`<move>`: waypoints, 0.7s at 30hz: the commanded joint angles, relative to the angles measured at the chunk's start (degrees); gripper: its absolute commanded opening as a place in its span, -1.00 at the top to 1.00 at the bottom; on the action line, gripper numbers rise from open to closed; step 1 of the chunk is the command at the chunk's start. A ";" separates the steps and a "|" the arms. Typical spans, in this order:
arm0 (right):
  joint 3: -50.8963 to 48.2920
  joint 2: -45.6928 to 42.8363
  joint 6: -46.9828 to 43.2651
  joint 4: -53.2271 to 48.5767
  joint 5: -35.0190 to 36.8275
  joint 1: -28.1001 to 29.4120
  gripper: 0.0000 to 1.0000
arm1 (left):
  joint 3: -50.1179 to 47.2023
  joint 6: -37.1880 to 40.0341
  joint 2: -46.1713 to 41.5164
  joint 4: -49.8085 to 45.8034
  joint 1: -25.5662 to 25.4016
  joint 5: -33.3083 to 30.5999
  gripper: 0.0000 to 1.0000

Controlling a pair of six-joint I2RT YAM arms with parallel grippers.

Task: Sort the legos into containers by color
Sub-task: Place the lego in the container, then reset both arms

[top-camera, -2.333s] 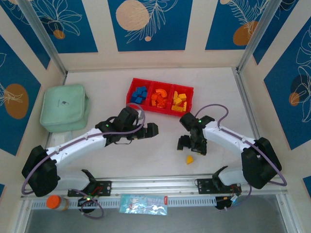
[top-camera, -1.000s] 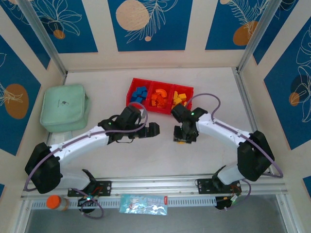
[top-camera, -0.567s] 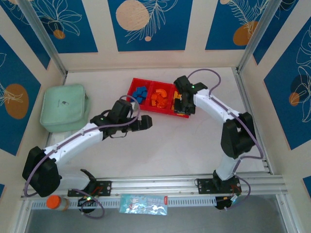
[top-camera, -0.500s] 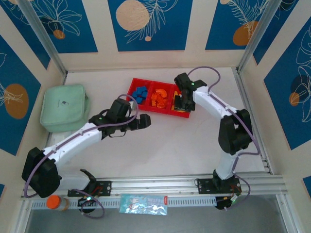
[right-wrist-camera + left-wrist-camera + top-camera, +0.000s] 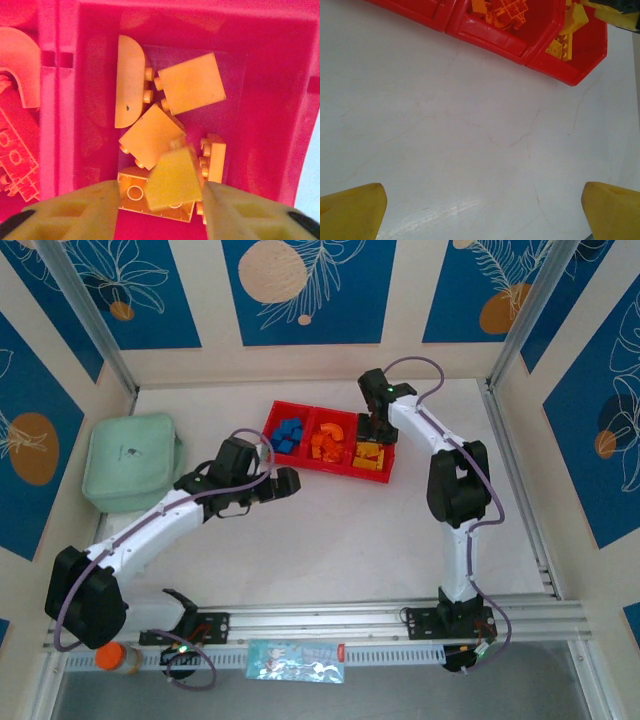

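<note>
We should spread our right gripper (image 5: 161, 205) fully over the tray's (image 5: 270, 75) right-end compartment so the yellow brick (image 5: 171, 181) lands among the other yellow bricks (image 5: 192, 82). Its jaws are partly apart, with a gap beside the brick. Our left gripper (image 5: 480, 212) gapes wide and empty just in front of the tray. We cannot tell whether the brick touches one finger.

place: robot lab cell | cues: aluminium frame (image 5: 330, 615), patterned walls (image 5: 310, 290) (blue, floral)

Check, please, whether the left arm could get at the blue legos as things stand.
Probably yes: the open left gripper hangs just short of the blue legos, with only the low wall of the tray between, and the right gripper is over the yellow end compartment.
</note>
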 commanded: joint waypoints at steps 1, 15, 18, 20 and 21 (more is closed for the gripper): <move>1.37 -3.11 -0.85 -1.73 0.77 -0.30 -0.09 | 0.35 1.29 -1.25 -0.79 1.01 1.61 -0.99; -23.82 -32.52 -0.92 6.74 3.98 -5.49 -0.87 | 2.52 11.09 -7.80 -8.46 11.45 -12.11 -0.99; -36.63 -41.00 -2.64 13.23 8.86 -9.36 -0.99 | 0.69 16.58 -10.08 -8.04 16.32 -22.95 -0.99; -46.55 -45.77 -5.79 21.88 11.74 -12.24 -0.99 | -2.09 21.97 -11.12 -4.78 19.09 -31.47 -0.98; -50.78 -47.13 -6.96 25.71 12.08 -13.62 -0.98 | -3.90 24.35 -11.43 -2.03 20.07 -34.83 -0.98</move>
